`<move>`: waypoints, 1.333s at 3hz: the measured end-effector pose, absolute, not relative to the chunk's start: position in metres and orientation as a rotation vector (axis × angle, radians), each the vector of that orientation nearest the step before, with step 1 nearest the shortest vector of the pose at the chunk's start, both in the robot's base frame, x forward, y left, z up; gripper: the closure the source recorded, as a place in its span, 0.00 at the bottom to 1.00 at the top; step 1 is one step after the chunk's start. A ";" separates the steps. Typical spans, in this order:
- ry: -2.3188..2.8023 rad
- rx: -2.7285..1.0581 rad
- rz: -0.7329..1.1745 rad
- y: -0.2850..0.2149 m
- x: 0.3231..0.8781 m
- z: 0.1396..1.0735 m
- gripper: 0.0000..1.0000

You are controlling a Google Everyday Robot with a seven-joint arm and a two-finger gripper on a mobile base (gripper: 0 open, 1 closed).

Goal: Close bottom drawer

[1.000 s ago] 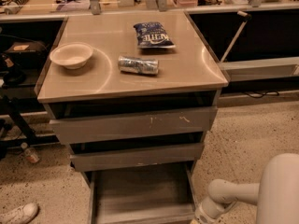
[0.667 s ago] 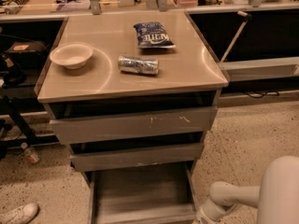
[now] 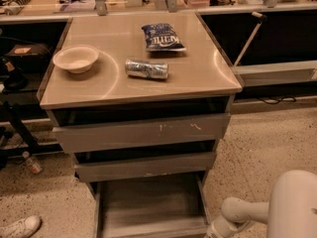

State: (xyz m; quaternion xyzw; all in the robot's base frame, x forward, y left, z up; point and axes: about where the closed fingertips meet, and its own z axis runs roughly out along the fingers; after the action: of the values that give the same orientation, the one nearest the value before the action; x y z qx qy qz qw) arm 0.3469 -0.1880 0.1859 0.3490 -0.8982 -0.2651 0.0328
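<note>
Closing bottom drawer (image 3: 148,207): pulled out at the cabinet's foot, not yet shut.
Gripper (image 3: 214,230): low, by the drawer's right front corner; its grip cannot be told.
Change: arm barely shifted, drawer no further in; push likely not begun.
Hidden: gripper tip and drawer front, cut off below.

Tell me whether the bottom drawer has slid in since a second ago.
No. The bottom drawer juts equally far beyond the middle drawer front; the claw sits by its right front corner.
</note>
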 end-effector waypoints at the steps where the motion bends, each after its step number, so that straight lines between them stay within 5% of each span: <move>1: -2.788 1.072 -0.801 -0.186 0.358 0.181 1.00; 2: -2.804 1.085 -0.789 -0.184 0.370 0.181 1.00; 4: -2.804 1.085 -0.789 -0.184 0.370 0.181 0.61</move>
State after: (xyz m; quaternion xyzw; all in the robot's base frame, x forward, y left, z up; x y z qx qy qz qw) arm 0.3703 -0.1835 0.1807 0.3490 -0.9019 -0.2539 0.0166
